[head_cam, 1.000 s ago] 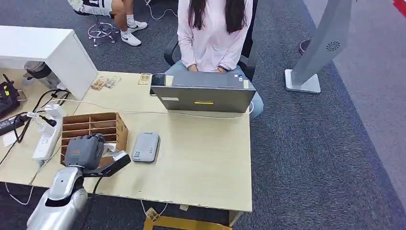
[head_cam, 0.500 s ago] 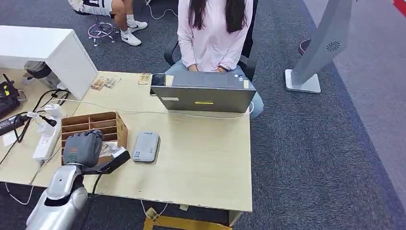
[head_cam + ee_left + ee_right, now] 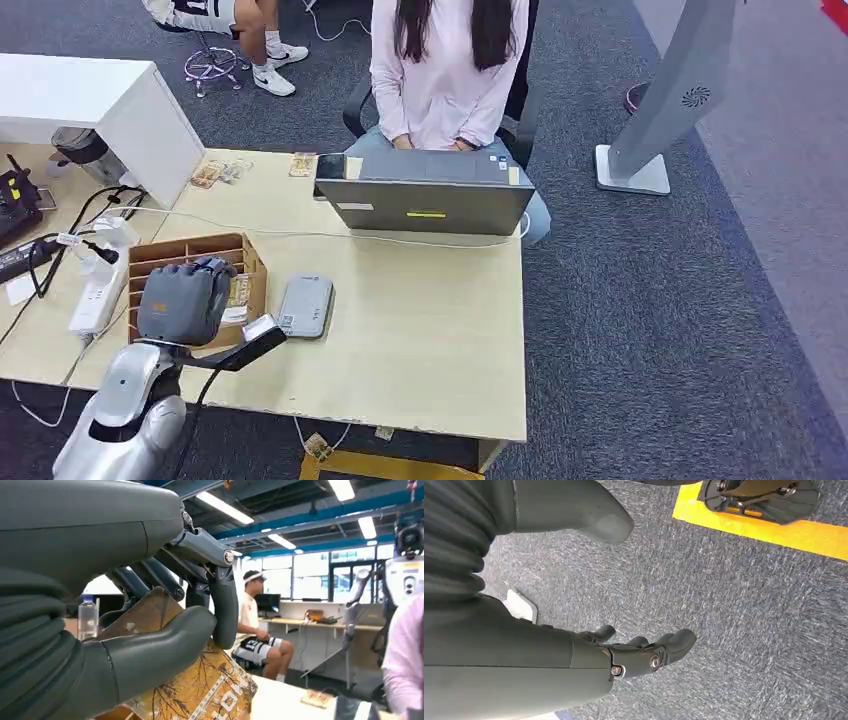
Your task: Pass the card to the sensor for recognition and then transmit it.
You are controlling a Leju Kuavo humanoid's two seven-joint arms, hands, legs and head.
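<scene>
Bare tabletop (image 3: 420, 320) beyond sensor (image 3: 304, 306); laptop (image 3: 425, 192) across far edge.

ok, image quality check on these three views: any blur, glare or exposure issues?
Head view: evenly lit, sharp, soft shadows; left hand and sensor clear. Left wrist view: ceiling strip lights and windows blown out, the hand backlit and dark, yet the card print reads fine. Right wrist view: carpet sharp, right hand close and slightly soft.

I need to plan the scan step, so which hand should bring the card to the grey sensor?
Left. The left hand already grips the card beside the sensor. The right hand hangs open over the carpet.
</scene>
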